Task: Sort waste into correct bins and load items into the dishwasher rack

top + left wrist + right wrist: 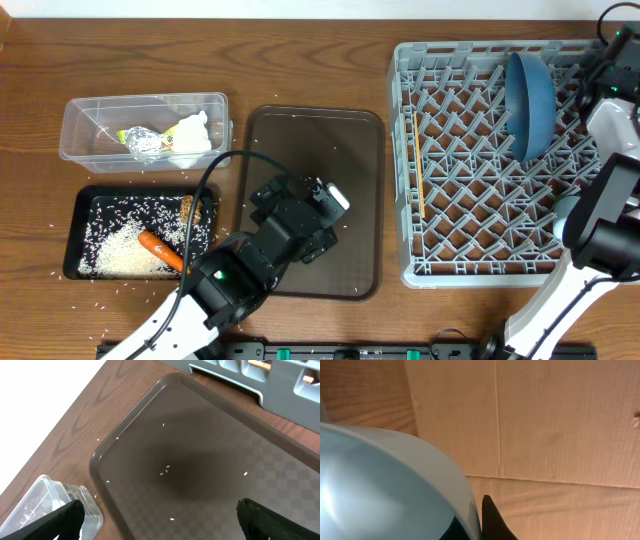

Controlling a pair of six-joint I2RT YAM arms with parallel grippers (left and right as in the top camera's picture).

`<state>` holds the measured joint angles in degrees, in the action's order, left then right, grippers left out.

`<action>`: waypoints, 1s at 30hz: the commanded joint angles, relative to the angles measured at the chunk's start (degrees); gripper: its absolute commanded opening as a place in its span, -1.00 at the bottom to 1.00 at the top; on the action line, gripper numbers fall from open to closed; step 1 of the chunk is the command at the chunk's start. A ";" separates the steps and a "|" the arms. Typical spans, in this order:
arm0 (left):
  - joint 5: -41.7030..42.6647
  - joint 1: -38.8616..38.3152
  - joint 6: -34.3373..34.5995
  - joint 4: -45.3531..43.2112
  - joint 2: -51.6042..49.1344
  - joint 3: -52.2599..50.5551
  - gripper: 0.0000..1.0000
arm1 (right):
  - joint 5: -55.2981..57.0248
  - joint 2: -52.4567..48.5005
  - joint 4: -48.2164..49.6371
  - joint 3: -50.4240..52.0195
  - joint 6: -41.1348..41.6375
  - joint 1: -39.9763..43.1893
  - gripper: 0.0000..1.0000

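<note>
Brown and faintly chequered, the serving tray (210, 460) lies straight under my left gripper (160, 522). Its jaws are spread as wide as they go with nothing between them, and only a few stray white rice grains (167, 466) dot the tray below. Just beside the left-hand finger (62, 520) I see a corner of the clear box (45, 497). Ahead of the jaws, past the tray's far edge, runs the rim of the grey dishwasher rack (235, 380). From overhead, the clear box holds a crumpled silver wrapper (143, 143) and white tissue (192, 133); any print on the wrapper is too small for me to read. Back behind the jaws on that same side sits the black tray (88, 205) with a heap of rice, the orange carrot (160, 250) lying on it and a brown lump (187, 208) near its far rim. The blue plate (530, 95) stands on edge among the pegs at the far side of the rack. My right gripper (490, 522) is closed up tight out past the rack's right side. Its wrist camera shows a pale blue glossy curve right against the one dark fingertip, with cardboard (560, 425) behind. I cannot tell whether the jaws pinch that curved rim or merely sit against it.
</note>
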<state>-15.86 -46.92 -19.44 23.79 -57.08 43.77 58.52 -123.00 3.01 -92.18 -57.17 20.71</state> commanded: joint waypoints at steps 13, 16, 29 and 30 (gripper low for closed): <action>-0.76 0.26 0.72 -0.02 -2.08 1.03 0.96 | 1.09 -1.64 -0.17 -0.39 -0.79 -2.43 -0.97; -0.76 0.28 0.72 -0.02 -2.08 1.03 0.96 | 1.18 -1.62 -0.02 -0.39 -0.76 -3.17 -0.98; -0.76 0.28 0.72 -0.02 -2.08 1.03 0.96 | 1.01 1.57 -0.24 -0.39 7.08 -4.83 -0.98; -0.76 0.28 0.72 -0.02 -2.08 1.03 0.96 | 1.03 2.27 -0.26 -0.39 7.43 -4.83 -0.98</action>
<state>-15.84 -46.92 -19.44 23.79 -58.83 43.77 60.14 -122.96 3.31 -92.23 -53.01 15.90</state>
